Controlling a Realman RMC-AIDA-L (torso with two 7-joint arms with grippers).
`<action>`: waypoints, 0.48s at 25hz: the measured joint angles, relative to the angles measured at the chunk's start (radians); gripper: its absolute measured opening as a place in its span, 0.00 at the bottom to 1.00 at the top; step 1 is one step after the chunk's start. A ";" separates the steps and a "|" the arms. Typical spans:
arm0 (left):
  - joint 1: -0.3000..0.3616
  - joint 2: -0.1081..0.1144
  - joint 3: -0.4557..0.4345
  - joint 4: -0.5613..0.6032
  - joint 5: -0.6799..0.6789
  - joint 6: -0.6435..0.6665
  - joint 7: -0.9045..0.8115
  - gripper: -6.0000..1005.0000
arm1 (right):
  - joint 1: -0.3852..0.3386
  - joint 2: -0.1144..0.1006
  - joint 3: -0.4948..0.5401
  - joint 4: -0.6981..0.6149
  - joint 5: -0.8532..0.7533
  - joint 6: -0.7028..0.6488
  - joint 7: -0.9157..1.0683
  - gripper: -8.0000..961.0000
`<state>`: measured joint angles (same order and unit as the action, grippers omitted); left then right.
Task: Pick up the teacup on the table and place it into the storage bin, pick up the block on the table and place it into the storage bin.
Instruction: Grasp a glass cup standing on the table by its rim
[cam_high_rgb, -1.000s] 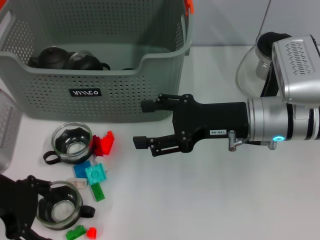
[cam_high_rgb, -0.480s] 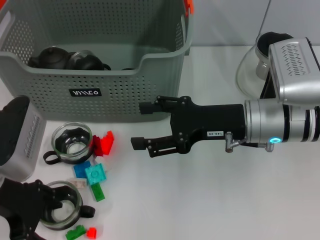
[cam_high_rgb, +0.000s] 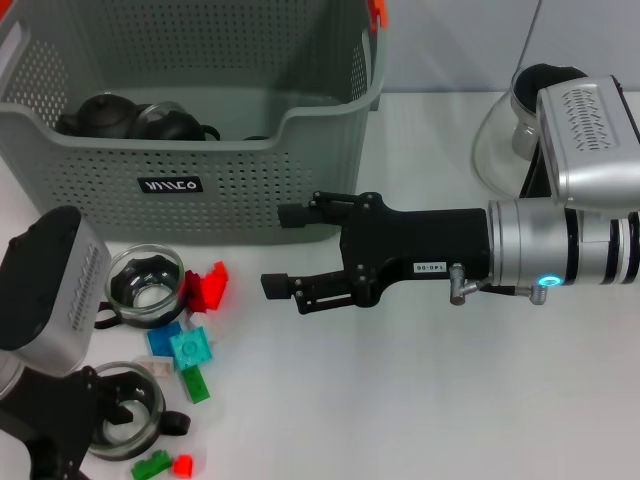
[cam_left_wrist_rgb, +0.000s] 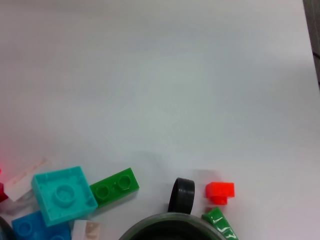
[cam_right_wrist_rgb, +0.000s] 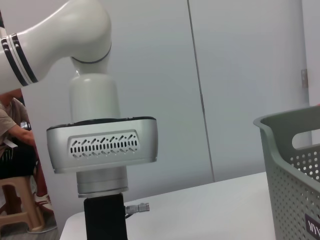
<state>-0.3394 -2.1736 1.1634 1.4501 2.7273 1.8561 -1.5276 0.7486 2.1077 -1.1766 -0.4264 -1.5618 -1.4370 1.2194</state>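
1. The storage bin (cam_high_rgb: 200, 150) stands at the far left of the tabletop (cam_high_rgb: 420, 400). We see dark teapot-like pieces (cam_high_rgb: 130, 118) in it already, but no glass teacup and no block, so by our reading neither half of the task is finished.
2. Our right hand (cam_high_rgb: 278, 250) hangs over the middle of the tabletop, just in front of the bin's wall, with its fingers spread apart and nothing between them. We judge it idle for now.
3. Our left hand (cam_high_rgb: 85, 425) is low at the near left corner, right over the nearer teacup (cam_high_rgb: 125, 420). Its fingers have not closed on the rim and only surround it.
4. A second teacup (cam_high_rgb: 146, 285) sits on the tabletop between the first cup and the bin, untouched.
5. The blocks lie between and beside the cups: a red one (cam_high_rgb: 208, 288), a teal one (cam_left_wrist_rgb: 64, 194), a green one (cam_left_wrist_rgb: 115, 186) and a small red one (cam_left_wrist_rgb: 220, 191) near the cup's handle (cam_left_wrist_rgb: 181, 195). All are on the tabletop and left to do.
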 joint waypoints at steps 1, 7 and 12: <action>0.000 0.000 0.000 -0.003 0.000 -0.003 0.000 0.81 | 0.000 0.000 0.000 0.000 0.000 0.000 0.000 0.96; -0.002 0.000 0.004 -0.006 -0.002 -0.005 0.000 0.79 | 0.000 0.000 0.000 0.000 0.000 0.000 0.000 0.96; -0.003 0.000 0.003 -0.009 -0.011 -0.005 0.000 0.69 | -0.001 0.000 0.004 0.000 0.000 0.000 0.000 0.96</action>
<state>-0.3419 -2.1736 1.1660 1.4412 2.7163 1.8513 -1.5279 0.7479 2.1077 -1.1730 -0.4264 -1.5614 -1.4373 1.2195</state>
